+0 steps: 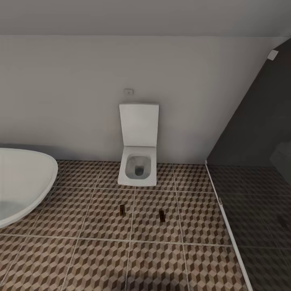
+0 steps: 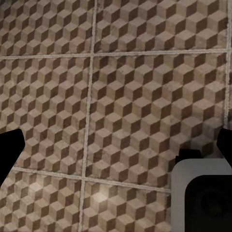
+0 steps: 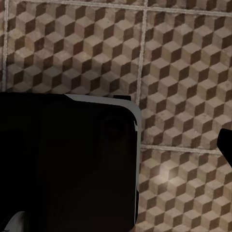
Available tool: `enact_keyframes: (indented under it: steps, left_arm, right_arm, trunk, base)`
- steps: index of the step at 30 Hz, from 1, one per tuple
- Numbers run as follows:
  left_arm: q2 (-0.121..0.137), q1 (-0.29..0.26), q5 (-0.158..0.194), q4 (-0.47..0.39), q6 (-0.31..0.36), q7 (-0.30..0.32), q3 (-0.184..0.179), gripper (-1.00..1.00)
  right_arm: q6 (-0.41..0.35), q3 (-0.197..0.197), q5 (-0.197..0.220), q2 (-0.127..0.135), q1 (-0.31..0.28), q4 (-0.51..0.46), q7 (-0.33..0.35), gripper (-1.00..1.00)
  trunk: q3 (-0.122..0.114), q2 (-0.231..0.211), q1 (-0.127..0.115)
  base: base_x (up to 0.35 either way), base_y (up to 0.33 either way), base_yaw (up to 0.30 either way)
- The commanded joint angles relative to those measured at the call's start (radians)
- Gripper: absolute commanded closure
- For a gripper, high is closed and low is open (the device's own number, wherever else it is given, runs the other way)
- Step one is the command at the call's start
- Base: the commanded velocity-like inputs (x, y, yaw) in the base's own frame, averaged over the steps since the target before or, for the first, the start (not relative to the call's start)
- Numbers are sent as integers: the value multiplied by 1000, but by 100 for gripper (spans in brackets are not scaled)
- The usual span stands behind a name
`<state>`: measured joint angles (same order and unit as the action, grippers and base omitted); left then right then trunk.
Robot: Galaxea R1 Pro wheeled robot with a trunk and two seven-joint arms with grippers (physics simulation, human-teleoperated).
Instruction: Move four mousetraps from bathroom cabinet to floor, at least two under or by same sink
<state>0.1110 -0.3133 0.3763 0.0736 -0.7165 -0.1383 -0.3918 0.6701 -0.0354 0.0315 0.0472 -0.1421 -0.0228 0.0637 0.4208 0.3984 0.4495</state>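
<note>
Two mousetraps lie flat on the bathroom floor (image 1: 101, 258) in front of the toilet: one small dark-and-tan mousetrap (image 1: 122, 208) to the left, the other mousetrap (image 1: 162, 215) to the right, about a tile apart. The cabinet and the sink are out of view. In the left wrist view my left gripper (image 2: 116, 147) hangs open over bare cube-pattern tiles, its dark fingertips (image 2: 9, 151) at the frame edges. My right gripper (image 3: 116, 145) is also over the tiles, with one fingertip (image 3: 226, 145) far out at the edge and nothing held.
A white wall-hung toilet (image 1: 138, 165) with its lid up stands at the back wall. A white oval tub (image 1: 22, 182) fills the left. A dark glass shower screen (image 1: 250, 141) with a floor rail closes off the right. My own dark base (image 3: 67, 164) shows below the right wrist.
</note>
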Motion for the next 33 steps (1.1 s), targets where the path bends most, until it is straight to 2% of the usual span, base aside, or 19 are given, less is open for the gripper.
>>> enact_keyframes:
  steps: [1, 33]
  left_arm:
    - [-1, -1, 3, 3, -4, -4, -9, -100]
    - [-1, -1, 3, 3, -4, -4, -9, -100]
  right_arm:
    - [3, -3, 4, 0, -1, 1, 4, -100]
    - [3, -3, 4, 0, -1, 1, 4, -100]
  trunk:
    - [1, 2, 0]
    - [1, 2, 0]
  base:
    - [0, 0, 0]
    - [0, 0, 0]
